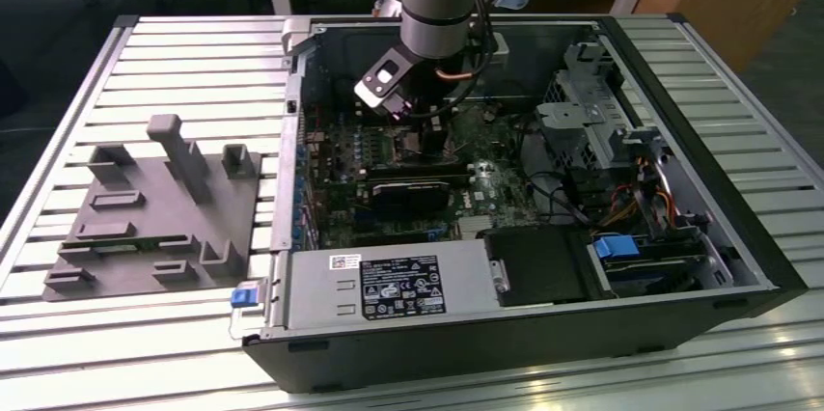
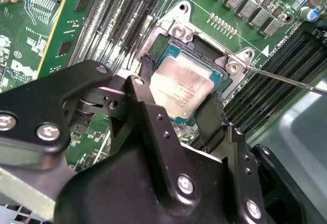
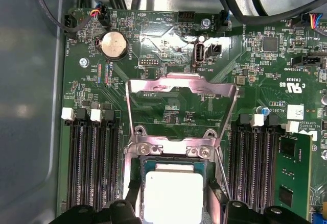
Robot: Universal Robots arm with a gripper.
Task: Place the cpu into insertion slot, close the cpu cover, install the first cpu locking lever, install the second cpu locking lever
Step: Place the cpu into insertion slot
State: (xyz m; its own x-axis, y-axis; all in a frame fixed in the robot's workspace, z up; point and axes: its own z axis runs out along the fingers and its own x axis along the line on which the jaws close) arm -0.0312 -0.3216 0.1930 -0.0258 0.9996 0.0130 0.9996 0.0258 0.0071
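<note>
The cpu (image 2: pixel 183 87), a flat square chip with a silvery top and green edge, lies level in the insertion slot (image 2: pixel 168 43) on the motherboard. My gripper (image 2: pixel 181 83) reaches down into the open computer case (image 1: pixel 721 237), its two black fingers (image 2: pixel 145 67) open on either side of the chip. The first wrist view shows the cpu (image 3: pixel 172 193) low between the gripper (image 3: pixel 172 202) fingers. The cpu cover (image 3: pixel 181 85), a thin silvery frame, stands swung open beyond the socket. A thin locking lever (image 2: pixel 286 78) juts out unlatched beside the socket. In the exterior view the gripper (image 1: pixel 423 146) is over the board's middle.
Black memory slots (image 3: pixel 94 168) flank the socket on both sides. A coin battery (image 3: pixel 113 45) and cables sit past the cover. On the slatted table, at the exterior view's left, stands a grey fixture block (image 1: pixel 154 208). The power supply (image 1: pixel 386 286) fills the case's near side.
</note>
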